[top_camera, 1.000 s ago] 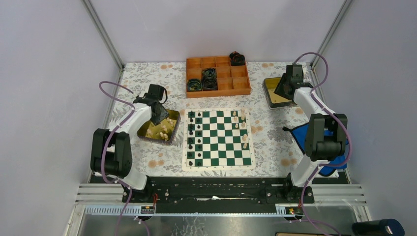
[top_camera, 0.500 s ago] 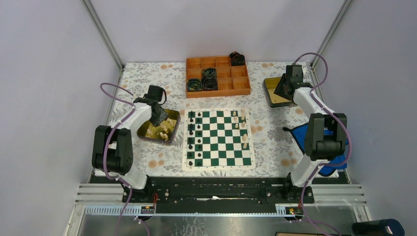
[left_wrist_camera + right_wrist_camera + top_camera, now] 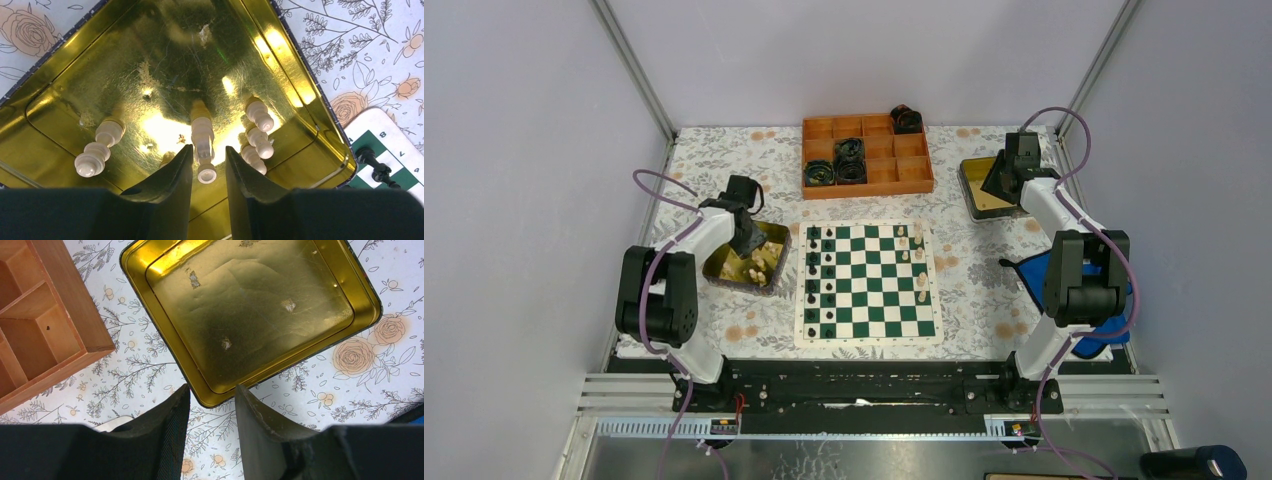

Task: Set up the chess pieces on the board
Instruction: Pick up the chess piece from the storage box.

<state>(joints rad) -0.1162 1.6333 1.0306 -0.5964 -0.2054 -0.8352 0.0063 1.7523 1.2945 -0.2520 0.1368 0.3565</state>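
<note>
Two square tins with gold-lined interiors stand on the floral-patterned table (image 3: pixel 754 315), one to each side of the flat green-and-white chessboard (image 3: pixel 867 283) with a pale cream border. The chessboard lies mid-table, toward the near edge.

Left tin (image 3: pixel 300 75), beside the board's left edge: five small cream-white turned chess pieces (image 3: pixel 97 150) stand upright on its floor, one at the left, one in the middle and three bunched at the right. A further pale shape beside the left finger is mostly hidden and cannot be identified. The left gripper (image 3: pixel 206 167) sits inside this tin. Its jaws are parted and the middle piece stands between the fingertips. A gap shows on either side, and contact cannot be confirmed.

Right tin (image 3: pixel 250 315), near the far right corner: its scratched gold floor fills the upper middle of the right wrist view. The right gripper (image 3: pixel 212 405) hangs over the tin's near rim, jaws apart with only the tin's corner and the tablecloth between them.

Orange wooden compartment tray (image 3: pixel 909 170), centre of the far edge: black coiled rolls (image 3: pixel 850 150) sit in it, three toward its left end and one at its far right corner.

On the board, small black chess pieces (image 3: pixel 827 280) fill the two files along the left edge, and a few cream-white ones stand along the right edge. Their types are too small to tell from above. In the left wrist view only one board corner shows, cut off by the frame. A blue cloth (image 3: pixel 1031 283) at the right edge is partly hidden behind the right arm.
</note>
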